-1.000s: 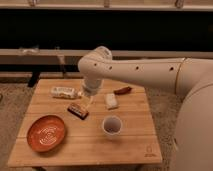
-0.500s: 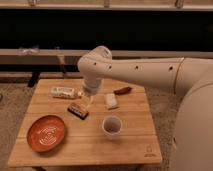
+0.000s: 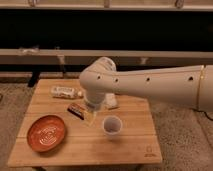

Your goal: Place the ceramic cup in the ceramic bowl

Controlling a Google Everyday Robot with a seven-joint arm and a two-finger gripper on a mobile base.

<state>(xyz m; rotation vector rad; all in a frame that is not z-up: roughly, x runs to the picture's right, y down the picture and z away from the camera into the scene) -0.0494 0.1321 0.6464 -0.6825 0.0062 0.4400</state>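
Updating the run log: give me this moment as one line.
end effector: high over table, beside ceramic cup | ceramic cup: upright, not held | ceramic bowl: empty, apart from cup

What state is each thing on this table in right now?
ceramic bowl: upright on the table, empty.
ceramic cup: upright on the table, outside the bowl.
gripper: high over the table, just left of the cup.
dark bar: lying flat.
white packet: lying flat.

Wooden table (image 3: 132, 146) bears ceramic bowl (image 3: 46, 134), ceramic cup (image 3: 111, 125), packets (image 3: 65, 92); end effector (image 3: 90, 117) hangs above.
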